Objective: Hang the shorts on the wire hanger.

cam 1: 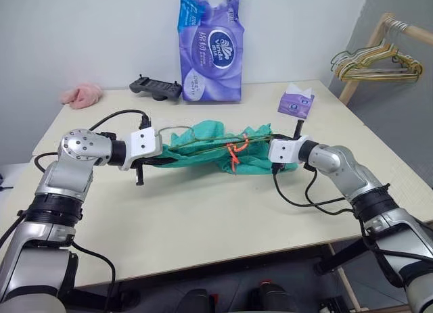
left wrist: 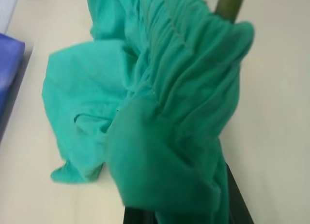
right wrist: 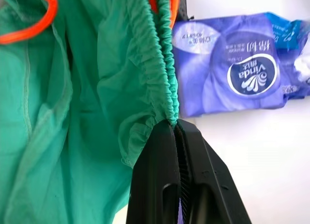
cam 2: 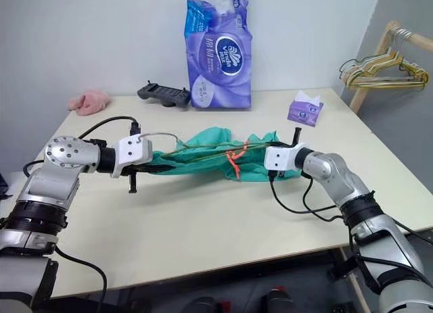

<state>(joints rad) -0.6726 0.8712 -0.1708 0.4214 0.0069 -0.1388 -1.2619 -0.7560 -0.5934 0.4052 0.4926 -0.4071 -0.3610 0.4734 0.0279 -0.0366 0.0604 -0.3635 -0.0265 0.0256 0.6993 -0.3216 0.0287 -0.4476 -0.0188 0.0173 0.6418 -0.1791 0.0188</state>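
Note:
The teal shorts [cam 1: 203, 156] hang stretched between my two grippers just above the table [cam 1: 203, 218], with the orange drawstring [cam 1: 235, 154] dangling at their middle. My left gripper [cam 1: 155, 161] is shut on the bunched left end of the shorts [left wrist: 169, 112]. My right gripper [cam 1: 270, 157] is shut on the gathered elastic waistband [right wrist: 167, 88] at the right end. The thin wire hanger [cam 1: 203, 143] runs along the top of the shorts from one gripper to the other, its curved hook by my left wrist. Whether the wire passes inside the cloth I cannot tell.
A tall purple tissue pack [cam 1: 211, 46] stands at the table's back, with a black controller [cam 1: 157, 88] and a pink fluffy cloth [cam 1: 81, 94] to its left. A small purple tissue box [cam 1: 295, 100] sits behind my right gripper. A wooden rack with bunched hangers [cam 1: 379, 59] stands off the right side.

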